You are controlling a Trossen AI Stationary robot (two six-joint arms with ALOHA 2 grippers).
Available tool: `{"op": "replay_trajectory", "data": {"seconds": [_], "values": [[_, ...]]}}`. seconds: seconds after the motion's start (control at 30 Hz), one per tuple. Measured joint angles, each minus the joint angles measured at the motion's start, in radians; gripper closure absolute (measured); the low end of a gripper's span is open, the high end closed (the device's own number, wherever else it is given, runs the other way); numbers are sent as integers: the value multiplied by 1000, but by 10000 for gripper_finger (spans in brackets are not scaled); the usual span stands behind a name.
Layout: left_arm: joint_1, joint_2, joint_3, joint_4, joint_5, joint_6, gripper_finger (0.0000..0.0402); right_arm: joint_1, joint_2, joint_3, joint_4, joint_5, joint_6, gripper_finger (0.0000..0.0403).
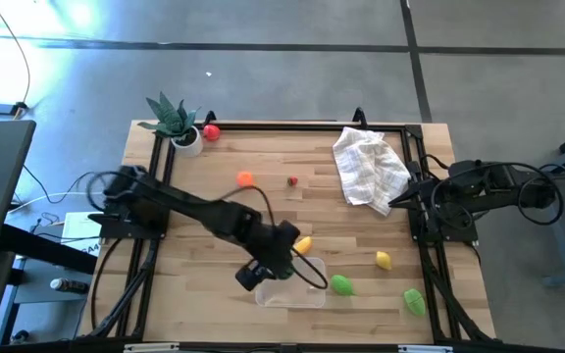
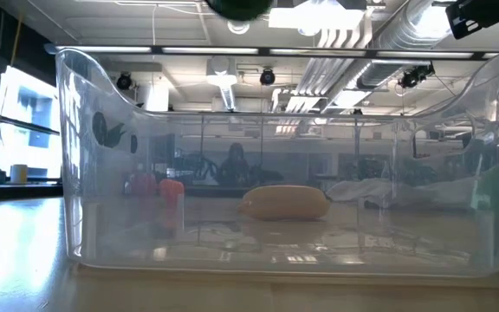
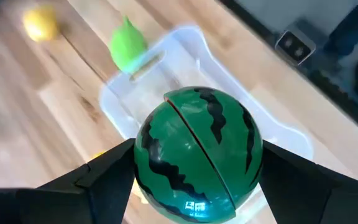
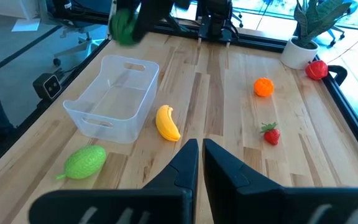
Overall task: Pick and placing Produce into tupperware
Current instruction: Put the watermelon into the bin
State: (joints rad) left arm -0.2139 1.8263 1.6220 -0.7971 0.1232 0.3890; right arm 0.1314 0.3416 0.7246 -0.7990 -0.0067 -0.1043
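Observation:
A round green toy watermelon (image 3: 197, 152) with dark stripes hangs above the clear tupperware (image 1: 297, 292), and my left gripper (image 3: 197, 186) is shut on it. In the right wrist view the melon (image 4: 124, 26) shows over the tupperware's (image 4: 114, 96) far end. A yellow banana (image 1: 302, 244) lies on the table beside the tupperware. My right gripper (image 4: 201, 162) waits shut at the table's right edge, beside the white cloth. My left gripper pinches the watermelon between its two fingers, one on each opposite side (image 3: 143, 155) of the ball. The fingers slant down toward the table. The melon is lifted clear, above the tupperware's inside.
A lemon (image 1: 384, 260) and two green pieces (image 1: 341, 284) (image 1: 414, 300) lie near the front right. An orange (image 1: 245, 178), a strawberry (image 1: 292, 181) and a red fruit (image 1: 211, 131) lie farther back. A potted plant (image 1: 175, 120) stands far left; a checked cloth (image 1: 369, 167) lies far right.

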Motion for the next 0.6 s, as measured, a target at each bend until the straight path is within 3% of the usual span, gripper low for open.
{"op": "replay_trajectory", "data": {"seconds": [0.37,0.6], "values": [[-63,198,-1,-14,-8,8,108,0,3,0,1,0,0,386],[-61,272,-2,-44,-71,8,108,0,16,0,2,0,0,386]]}}
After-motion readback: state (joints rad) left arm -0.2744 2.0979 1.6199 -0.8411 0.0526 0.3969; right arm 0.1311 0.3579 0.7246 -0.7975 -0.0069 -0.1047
